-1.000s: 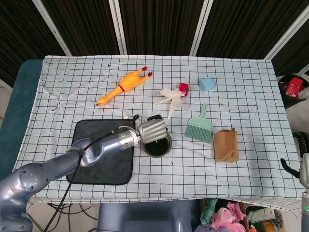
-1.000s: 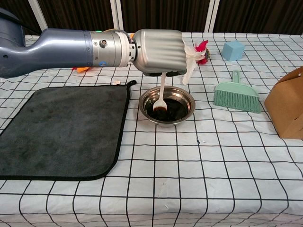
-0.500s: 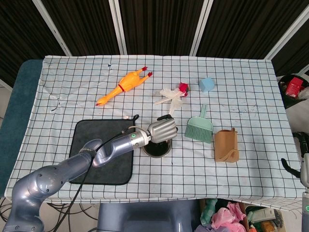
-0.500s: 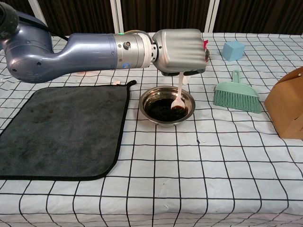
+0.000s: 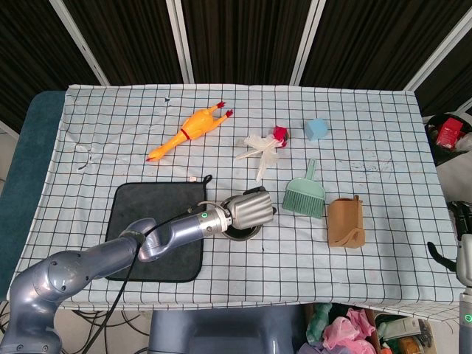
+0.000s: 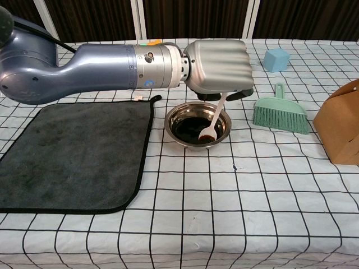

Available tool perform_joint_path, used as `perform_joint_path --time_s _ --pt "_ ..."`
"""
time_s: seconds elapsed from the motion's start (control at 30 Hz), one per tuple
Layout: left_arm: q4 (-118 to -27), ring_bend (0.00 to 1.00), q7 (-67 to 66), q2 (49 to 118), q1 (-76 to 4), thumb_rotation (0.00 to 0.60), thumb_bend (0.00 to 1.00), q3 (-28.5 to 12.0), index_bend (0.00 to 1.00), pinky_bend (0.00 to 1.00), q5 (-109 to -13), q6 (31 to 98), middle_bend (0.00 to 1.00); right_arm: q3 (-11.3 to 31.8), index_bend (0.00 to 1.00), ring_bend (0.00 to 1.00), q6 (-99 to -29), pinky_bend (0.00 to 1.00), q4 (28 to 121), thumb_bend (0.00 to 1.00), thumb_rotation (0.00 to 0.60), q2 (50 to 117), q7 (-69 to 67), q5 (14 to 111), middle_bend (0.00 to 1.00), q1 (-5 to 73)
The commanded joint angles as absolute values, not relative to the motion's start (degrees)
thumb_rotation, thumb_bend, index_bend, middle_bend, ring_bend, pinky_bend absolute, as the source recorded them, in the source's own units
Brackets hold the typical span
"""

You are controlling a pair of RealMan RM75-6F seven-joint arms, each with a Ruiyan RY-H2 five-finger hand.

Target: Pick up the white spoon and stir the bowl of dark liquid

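Note:
My left hand (image 6: pixel 219 67) hangs just above the metal bowl (image 6: pixel 171 119) of dark liquid and grips the white spoon (image 6: pixel 213 119) by its handle. The spoon slants down and to the left, and its dark-stained tip dips into the liquid near the bowl's front right. From the head camera the left hand (image 5: pixel 251 209) covers most of the bowl (image 5: pixel 234 234), and the spoon is hidden. My right hand (image 5: pixel 442 258), with dark fingers and a pale grey body, shows at the right edge of the head view.
A dark mat (image 6: pixel 73 154) lies left of the bowl. A green brush (image 6: pixel 280 113) and a brown paper bag (image 6: pixel 341 123) sit to its right. Further back are a blue cube (image 6: pixel 276 59), a rubber chicken (image 5: pixel 188 131) and a white and red toy (image 5: pixel 265 144).
The left hand has swept rightwards and then towards the near side over the bowl. The spoon's tip went from the bowl's left side to its right and then to its front right.

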State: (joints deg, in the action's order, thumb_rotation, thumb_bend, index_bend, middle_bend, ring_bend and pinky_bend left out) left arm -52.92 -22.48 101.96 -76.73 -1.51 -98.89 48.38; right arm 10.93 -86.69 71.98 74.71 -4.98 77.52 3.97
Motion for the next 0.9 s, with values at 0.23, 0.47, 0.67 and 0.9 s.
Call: perform_joint_path --time_s 0.23,0.47,0.67,0.9 --pt "-58.72 0.86 -23.35 97.79 -75.41 0.6 0.48 -0.7 0.67 0.84 -98.47 47.83 0.93 10.83 0.15 0.19 -86.76 0.29 72.16 0.19 0.6 74.84 -4.7 77.72 0.11 4.01" --pt "-60.39 0.86 -24.24 95.44 -74.21 0.6 0.48 0.11 0.67 0.84 -97.94 47.07 0.93 11.03 0.15 0.19 -86.81 0.29 72.23 0.19 0.6 74.82 -4.73 77.41 0.11 3.93" --pt "-60.6 0.86 -24.73 94.43 -73.27 0.6 0.48 0.75 0.67 0.84 -97.51 46.36 0.93 11.13 0.15 0.19 -86.93 0.29 72.33 0.19 0.6 74.82 -4.63 77.34 0.11 3.89" --pt "-59.36 0.86 -24.94 94.53 -73.03 0.6 0.48 0.65 0.67 0.84 -97.5 46.12 0.93 11.18 0.15 0.19 -86.92 0.29 72.3 0.19 0.6 74.94 -4.46 77.24 0.11 3.89"
